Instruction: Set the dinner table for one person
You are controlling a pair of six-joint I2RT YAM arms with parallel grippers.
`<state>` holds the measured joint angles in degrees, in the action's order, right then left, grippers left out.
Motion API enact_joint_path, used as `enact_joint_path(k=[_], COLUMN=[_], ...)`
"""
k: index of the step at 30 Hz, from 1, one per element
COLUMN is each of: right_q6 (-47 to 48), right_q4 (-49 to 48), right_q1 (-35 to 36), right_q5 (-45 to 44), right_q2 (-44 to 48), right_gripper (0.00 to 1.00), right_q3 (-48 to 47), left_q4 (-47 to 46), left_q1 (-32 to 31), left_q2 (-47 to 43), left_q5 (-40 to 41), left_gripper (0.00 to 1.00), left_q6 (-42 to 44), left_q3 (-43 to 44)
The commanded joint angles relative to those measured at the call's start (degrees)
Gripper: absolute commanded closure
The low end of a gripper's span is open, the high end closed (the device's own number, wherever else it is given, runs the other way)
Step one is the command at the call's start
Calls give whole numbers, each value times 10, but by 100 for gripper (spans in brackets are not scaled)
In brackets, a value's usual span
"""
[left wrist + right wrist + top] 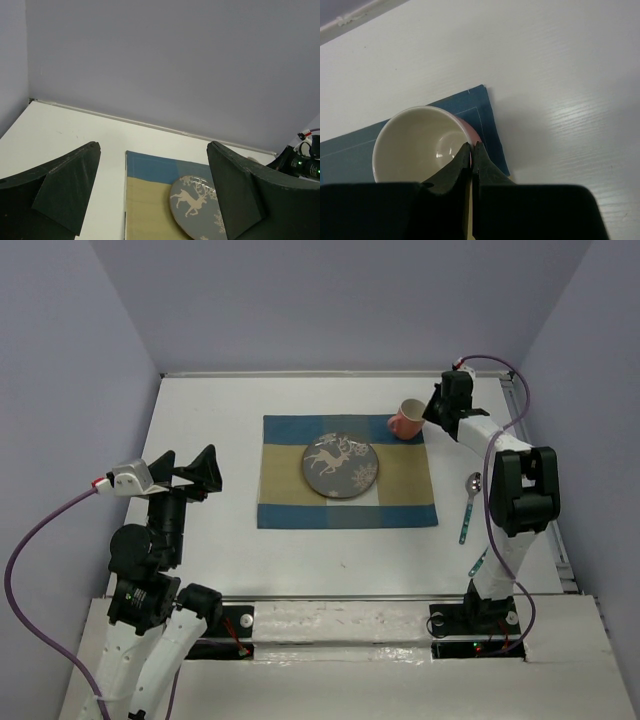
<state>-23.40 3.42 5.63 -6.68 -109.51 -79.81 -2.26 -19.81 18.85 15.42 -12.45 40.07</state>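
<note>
A pink cup (405, 419) with a cream inside is tilted at the far right corner of the blue-and-tan checked placemat (290, 485) on the white dinner table (210, 550). My right gripper (428, 410) is shut on the cup's rim (470, 135), one finger inside and one outside, in the right wrist view (472, 145). A grey plate (340, 467) with a deer pattern sits in the middle of the placemat; it also shows in the left wrist view (192, 207). A spoon (470, 504) with a teal handle lies right of the placemat. My left gripper (196, 472) is open and empty over the table's left side.
Grey walls close the table on the left, back and right. A raised rail (330, 598) runs along the near edge by the arm bases. The right arm's elbow (520, 490) stands above the table beside the spoon.
</note>
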Motion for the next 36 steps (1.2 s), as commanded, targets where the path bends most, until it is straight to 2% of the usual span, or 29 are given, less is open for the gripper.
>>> enact_joint_path(k=[1, 2, 4, 5, 7, 11, 13, 14, 19, 20, 21, 24, 30, 36], right_q6=[-4, -2, 2, 4, 5, 2, -8, -23, -80, -95, -123, -150, -140, -148], right_q4=[-36, -19, -13, -7, 4, 18, 19, 19, 15, 15, 13, 44, 176, 188], right_q1=[-4, -4, -4, -4, -4, -4, -4, -4, -24, -31, -43, -61, -78, -98], right_q5=[1, 2, 7, 8, 9, 1, -6, -6, -17, -8, 11, 24, -24, -22], right_q2=[7, 8, 10, 11, 20, 70, 106, 154, 318, 347, 405, 504, 519, 470], right_gripper=[95, 82, 71, 59, 46, 33, 33, 36, 45, 46, 49, 50, 49, 49], right_q3=[-43, -44, -47, -50, -54, -33, 14, 39, 241, 321, 359, 467, 475, 459], left_q4=[-23, -23, -23, -23, -23, -22, -23, -23, -23, -23, -23, -25, -26, -26], left_q1=[-2, -2, -1, -1, -2, -2, -2, -1, -15, -18, -24, -36, -72, -94], left_q2=[4, 3, 3, 2, 0, -4, -9, -12, -36, -44, -58, -81, -108, -128], left_q5=[-3, -4, -4, -3, -4, -5, -6, -6, -6, -4, 0, 9, 16, 27], left_gripper=[1, 1, 1, 1, 1, 1, 1, 1, 1, 1, 1, 1, 1, 1], left_q6=[3, 2, 3, 2, 1, 1, 1, 1, 1, 1, 0, 1, 7, 9], left_q3=[-3, -3, -3, -3, -3, -3, -3, -3, 0, 0, 0, -1, 1, 0])
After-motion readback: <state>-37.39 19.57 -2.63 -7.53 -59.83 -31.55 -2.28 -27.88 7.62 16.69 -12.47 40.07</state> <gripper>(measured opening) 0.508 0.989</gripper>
